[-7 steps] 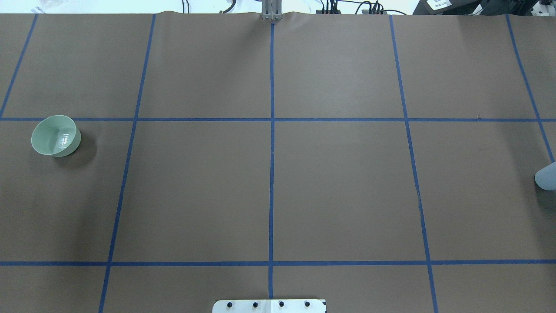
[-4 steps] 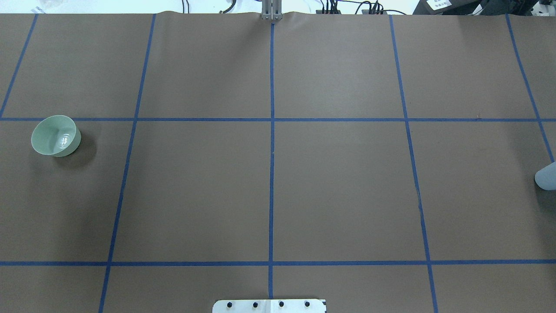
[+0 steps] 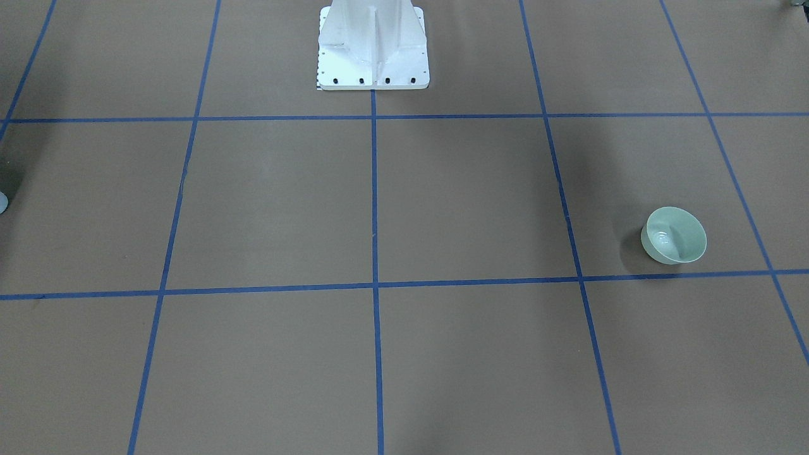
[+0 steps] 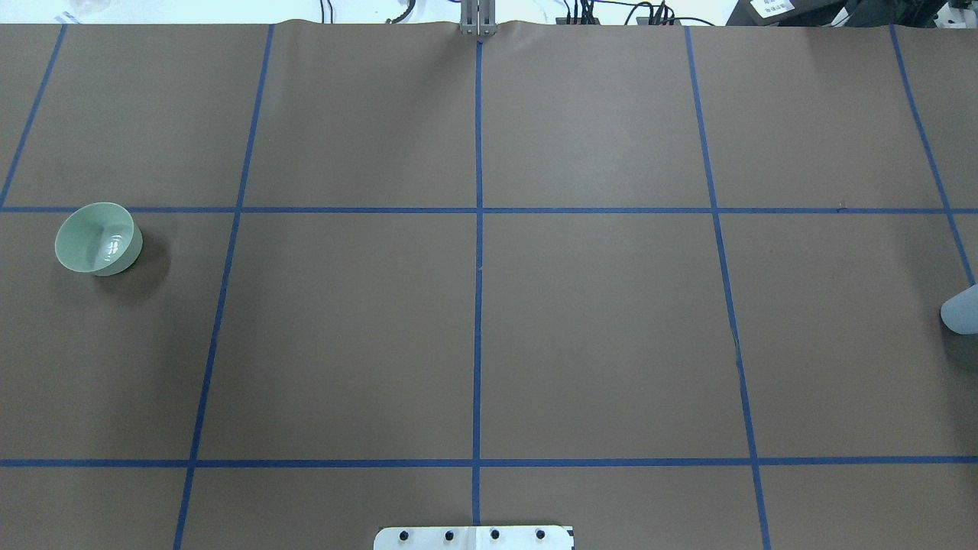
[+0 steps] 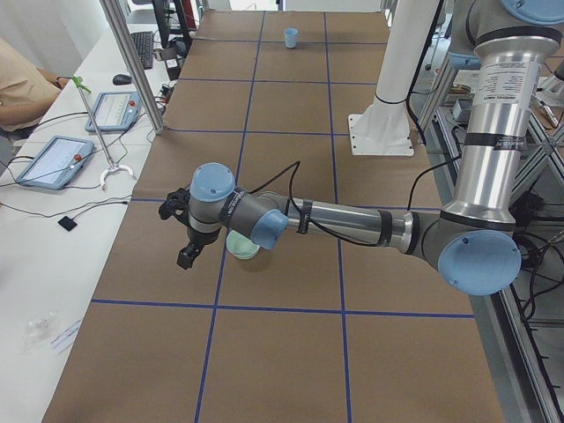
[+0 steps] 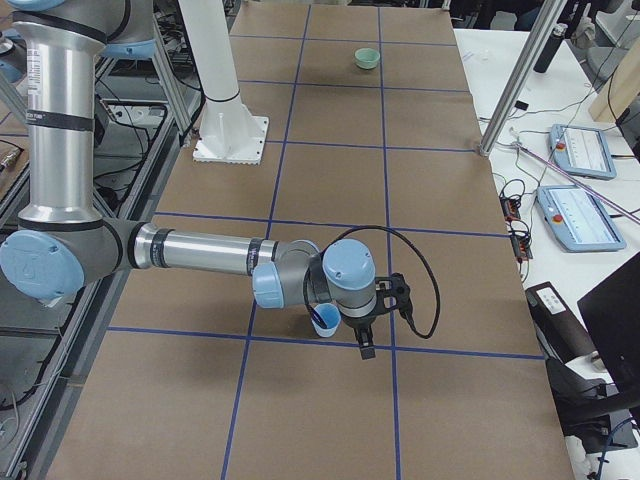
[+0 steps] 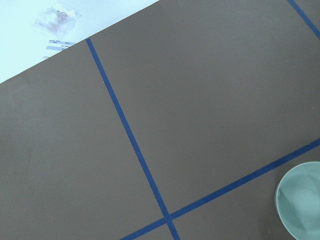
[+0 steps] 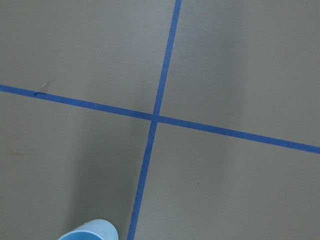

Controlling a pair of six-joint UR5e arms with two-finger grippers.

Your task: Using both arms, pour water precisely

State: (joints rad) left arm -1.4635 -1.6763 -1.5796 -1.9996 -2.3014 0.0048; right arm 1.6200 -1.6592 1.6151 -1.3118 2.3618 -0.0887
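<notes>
Water (image 3: 662,239) lies in the bowl (image 4: 98,238), a thin clear pool at the bottom that shows only as faint ripples and white glints. Bowl is pale green and upright on the counter (image 4: 596,305), at the far left in the overhead view, just on the robot's side of a cross tape line.

Cup (image 6: 325,322) is light blue and upright at the counter's far right end, cut by the frame edge in the overhead view. It is well apart from the bowl, with nearly the whole counter between them. Cannot tell what the cup holds.

Left arm (image 5: 352,220) reaches out level above the left end, and its wrist hides part of the bowl in the left side view. Left claw (image 5: 187,257) points down beside the bowl. It is wide open and touches nothing. Left wrist view looks down on a tape cross, with the bowl rim in the lower right corner.

Right arm (image 6: 200,250) has the same pose above the right end, its wrist overlapping the cup. Right claw (image 6: 365,345) points down just beside the cup; it is wide open. Right wrist view shows a tape cross, with the cup rim at the bottom edge.

Pedestal (image 3: 373,44) is white and bolted down, mid-counter on the robot's side. Counter is brown with a blue tape grid. Person (image 5: 18,84) sits at a side desk with tablets (image 5: 53,161).
</notes>
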